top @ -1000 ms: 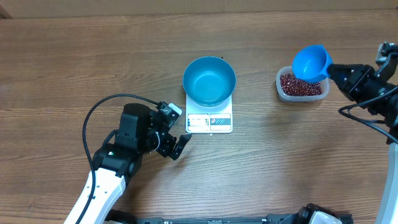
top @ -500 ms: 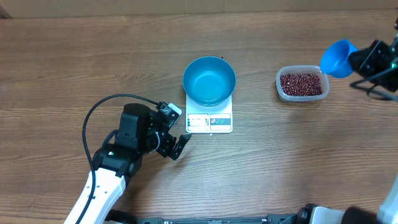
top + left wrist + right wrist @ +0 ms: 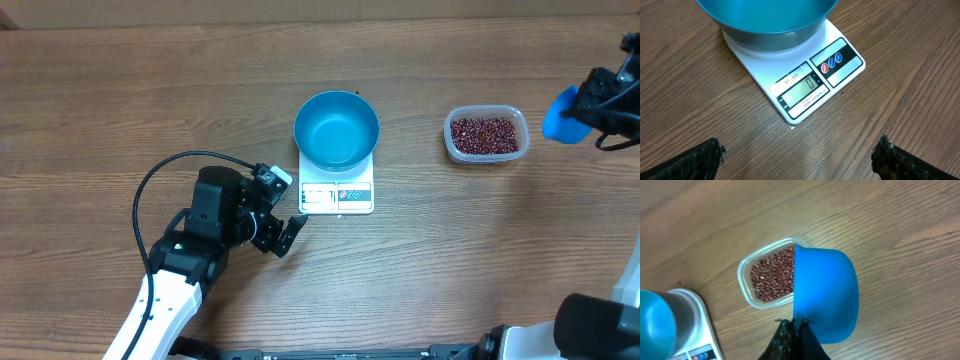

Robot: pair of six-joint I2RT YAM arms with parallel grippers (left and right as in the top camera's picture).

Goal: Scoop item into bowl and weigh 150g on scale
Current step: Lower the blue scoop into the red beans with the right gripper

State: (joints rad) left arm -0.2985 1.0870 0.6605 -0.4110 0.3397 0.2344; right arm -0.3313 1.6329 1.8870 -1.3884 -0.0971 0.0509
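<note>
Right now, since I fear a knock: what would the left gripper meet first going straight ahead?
Probably the front corner of the scale, dead ahead of the open left gripper, with the bowl on it behind. Depth is unclear: angled down, it could touch the table first.

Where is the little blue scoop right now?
The blue scoop is at the far right in the overhead view, held by the right gripper, just right of the clear tub of beans.

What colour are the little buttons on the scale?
One red and two blue buttons, on the white scale. The left wrist view shows them best.
</note>
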